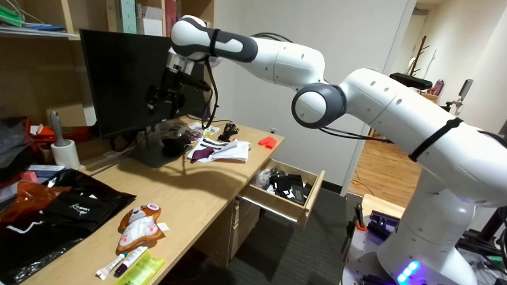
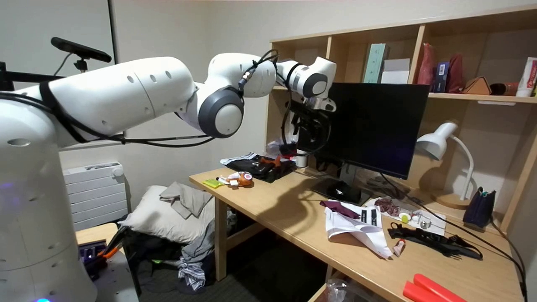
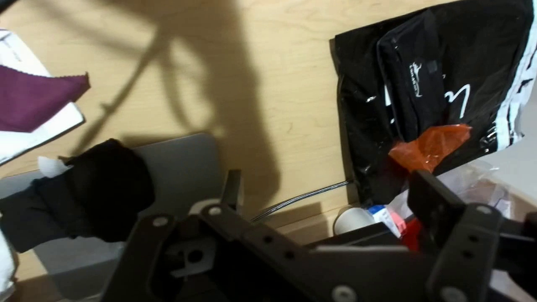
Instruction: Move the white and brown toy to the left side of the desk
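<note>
The white and brown toy [image 1: 139,229] lies on the desk [image 1: 190,194] near its front edge, and in an exterior view it shows as a small orange-brown and white lump [image 2: 241,179]. It is out of the wrist view. My gripper [image 1: 164,103] hangs high in front of the monitor, well above the desk and apart from the toy. In the wrist view the gripper's fingers [image 3: 331,188] stand wide apart with nothing between them. The desk's bare wood [image 3: 293,84] shows below, with the arm's shadow on it.
The monitor [image 2: 365,126] stands close by the gripper. A black plastic bag [image 1: 91,206] lies beside the toy. Two small tubes [image 1: 130,261] and a yellow packet [image 1: 141,269] lie next to it. Papers with a purple cloth [image 1: 233,150] lie farther along. A drawer [image 1: 285,186] stands open.
</note>
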Controlling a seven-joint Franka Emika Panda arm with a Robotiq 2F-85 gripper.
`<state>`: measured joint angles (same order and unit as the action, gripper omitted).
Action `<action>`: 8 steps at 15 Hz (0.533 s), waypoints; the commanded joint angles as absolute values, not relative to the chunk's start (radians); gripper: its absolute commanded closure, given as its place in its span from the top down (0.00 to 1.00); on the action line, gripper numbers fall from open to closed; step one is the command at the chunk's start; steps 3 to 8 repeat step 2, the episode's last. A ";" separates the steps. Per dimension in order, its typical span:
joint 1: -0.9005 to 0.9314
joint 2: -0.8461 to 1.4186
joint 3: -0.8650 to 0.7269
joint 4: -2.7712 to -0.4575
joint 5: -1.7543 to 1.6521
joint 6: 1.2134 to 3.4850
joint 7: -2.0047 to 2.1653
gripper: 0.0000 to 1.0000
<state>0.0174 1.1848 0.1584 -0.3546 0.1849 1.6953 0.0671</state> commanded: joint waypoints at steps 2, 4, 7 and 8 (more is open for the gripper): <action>-0.013 1.184 0.157 -0.355 0.185 1.695 0.067 1.00; -0.013 1.184 0.157 -0.355 0.185 1.695 0.067 1.00; -0.013 1.184 0.157 -0.355 0.185 1.695 0.067 1.00; -0.013 1.184 0.157 -0.355 0.185 1.695 0.067 1.00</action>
